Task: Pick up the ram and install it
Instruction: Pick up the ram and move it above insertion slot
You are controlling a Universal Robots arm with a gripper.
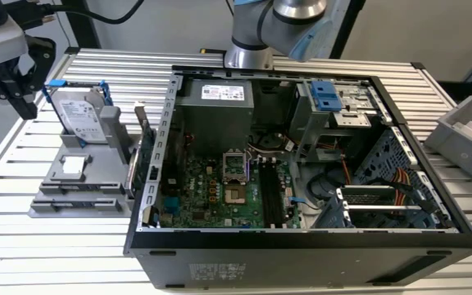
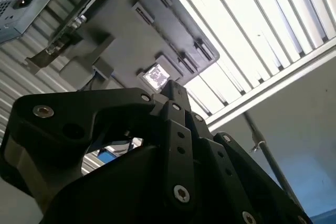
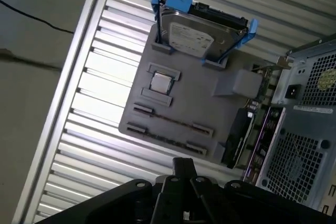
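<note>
My black gripper hangs above the table's far corner at the exterior view's left, beside the grey parts fixture. Its fingers meet at one tip in both wrist views, shut with nothing between them. A thin dark strip runs between the fixture's long end brackets; I cannot tell whether it is the ram. The open computer case lies in the middle, and the motherboard's long memory slots show inside it.
In the fixture, a hard drive in a blue frame stands upright, a small chip lies flat, and an expansion card stands next to the case wall. A grey bin sits at the exterior view's right. The slotted table has bare room near the front.
</note>
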